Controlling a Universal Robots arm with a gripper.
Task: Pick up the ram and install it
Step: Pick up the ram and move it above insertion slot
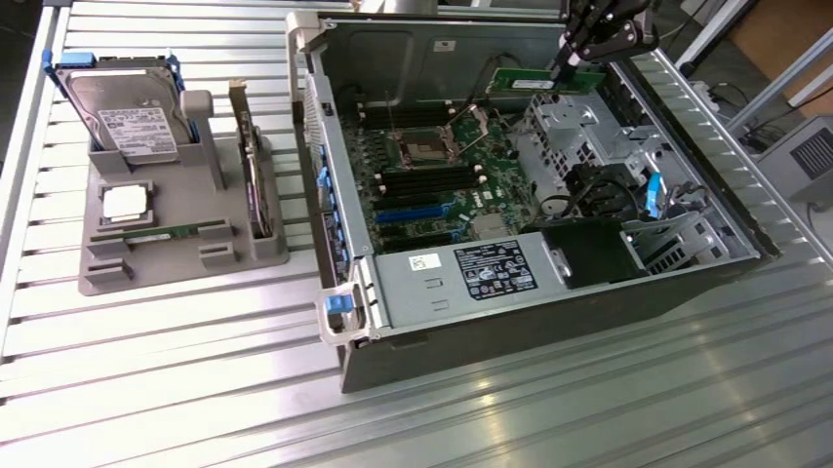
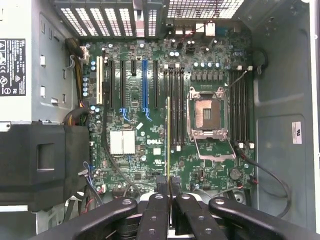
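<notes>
My gripper [image 1: 571, 66] hangs over the far corner of the open computer case [image 1: 390, 322], shut on the ram [image 1: 532, 82], a slim green stick with a white label held lengthwise above the case. In the wrist view the ram [image 2: 168, 135] shows edge-on as a thin line between the black fingers [image 2: 161, 187], with the gripper [image 2: 168, 184] above the motherboard [image 2: 130, 95]. The stick lines up roughly with the black memory slots [image 2: 175, 110] beside the open CPU socket [image 2: 206, 114]. It hangs clear of the board.
A grey holder [image 1: 182, 265] at the exterior view's left carries a hard drive [image 1: 124, 117], a square silver CPU chip [image 1: 124, 201], a brown-edged expansion card [image 1: 256, 166] and another green stick [image 1: 167, 234]. The power supply [image 1: 482, 273] and drive cage [image 1: 586, 185] fill the case's near side.
</notes>
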